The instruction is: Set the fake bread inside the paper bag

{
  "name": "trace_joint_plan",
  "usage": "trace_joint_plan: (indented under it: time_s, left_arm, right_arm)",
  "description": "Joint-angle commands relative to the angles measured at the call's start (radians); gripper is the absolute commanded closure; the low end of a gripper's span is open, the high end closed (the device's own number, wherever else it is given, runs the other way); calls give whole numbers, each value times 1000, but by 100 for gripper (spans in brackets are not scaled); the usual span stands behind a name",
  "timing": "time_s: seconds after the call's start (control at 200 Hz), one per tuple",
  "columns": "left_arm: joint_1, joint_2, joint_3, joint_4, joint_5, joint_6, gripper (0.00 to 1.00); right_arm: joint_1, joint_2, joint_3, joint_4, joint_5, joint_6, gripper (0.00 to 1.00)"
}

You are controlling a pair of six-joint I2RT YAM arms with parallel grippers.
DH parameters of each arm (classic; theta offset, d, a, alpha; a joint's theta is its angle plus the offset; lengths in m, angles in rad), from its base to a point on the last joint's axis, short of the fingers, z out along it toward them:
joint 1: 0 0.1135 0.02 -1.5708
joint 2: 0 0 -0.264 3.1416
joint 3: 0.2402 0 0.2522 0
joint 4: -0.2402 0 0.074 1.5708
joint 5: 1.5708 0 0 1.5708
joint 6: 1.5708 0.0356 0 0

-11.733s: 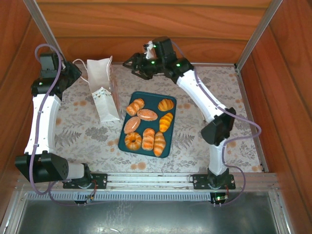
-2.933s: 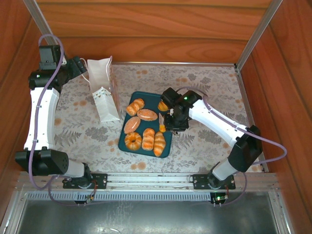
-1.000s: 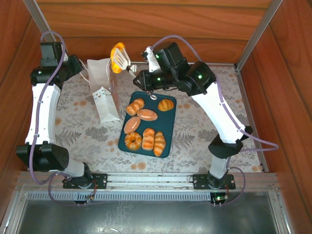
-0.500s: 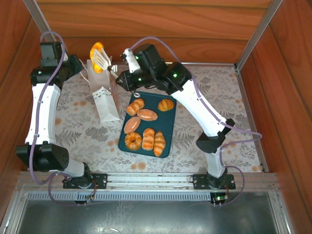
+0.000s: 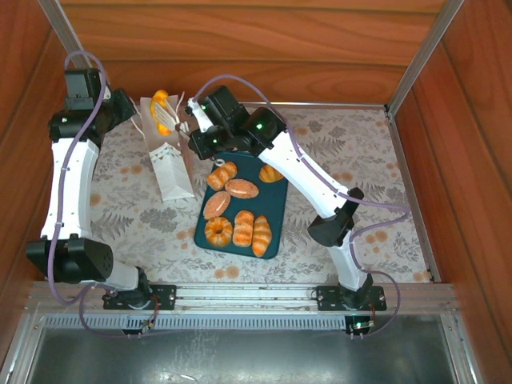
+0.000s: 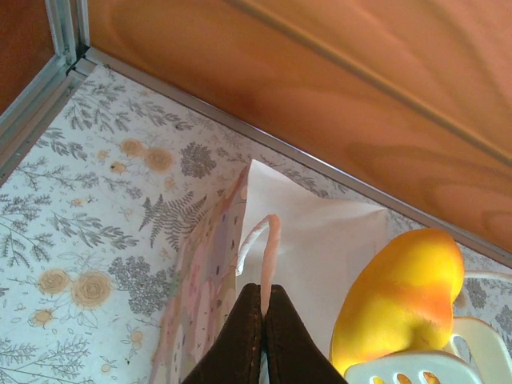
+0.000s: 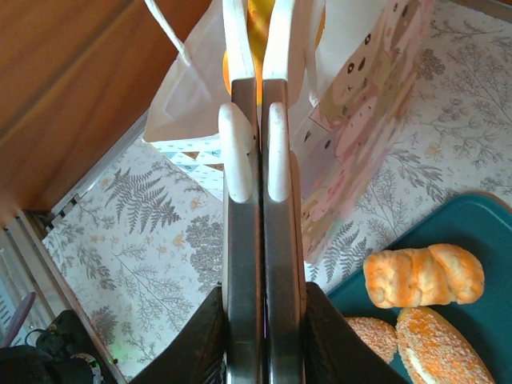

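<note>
Top external view: the task looks to be at an early drop. One piece of fake bread (image 5: pixel 161 102) is clamped in tongs held by the right gripper (image 5: pixel 166 116), directly over the open mouth of the paper bag (image 5: pixel 174 172), which stands at the far left of the desk (image 5: pixel 352 144). Seven more pieces lie on the teal tray (image 5: pixel 277 205) just beside the bag, one partly under the right arm. Nearly all the work is therefore left, and whether anything already lies inside the bag cannot be told. The held piece's long axis runs roughly near-to-far, in line with the fingers. The left gripper (image 5: pixel 132 118) sits at the bag's far left corner. Left wrist view: the dark jaws of the left gripper (image 6: pixel 262 302) are pressed together on the bag's cord handle (image 6: pixel 258 240), which seems to keep the mouth open. The held fake bread (image 6: pixel 400 296) is an oval over the bag's white inside, its long axis tilted from lower left to upper right. Right wrist view: the jaws of the right gripper (image 7: pixel 258 12) stand almost together, with orange fake bread (image 7: pixel 256 36) pinched near the tips of the tongs they hold. They point into the mouth of the paper bag (image 7: pixel 352 104), whose printed face turns toward the tray (image 7: pixel 460 228).
</note>
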Motion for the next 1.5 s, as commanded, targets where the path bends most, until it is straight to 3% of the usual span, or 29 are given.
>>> trace_joint_plan:
  time_s: [0.0,0.165,0.455,0.755,1.164,1.364,1.494]
  left_arm:
    - [-8,-26,-7,21,11,-4,100]
    - [-9,-29,-13,23,14,-3,100]
    - [-9,-53,-59,32,8,-1,100]
    - [-10,-83,-110,47,-4,-5,100]
    - [-8,-103,-132,66,-7,-12,100]
    - [-8,-105,-142,73,-6,-12,100]
    - [-9,-105,-146,76,-1,-18,100]
  right_arm:
    - [10,-12,-6,24,19,-28,73]
    - [12,-25,-15,20,13,-26,57]
    - [16,-75,-9,35,-81,6,59]
    - [19,-235,-83,99,-126,60,62]
    - [2,-651,-607,92,130,190,64]
    - [-10,-816,-911,28,191,336,64]
    - [-11,-882,-1068,-26,166,436,64]
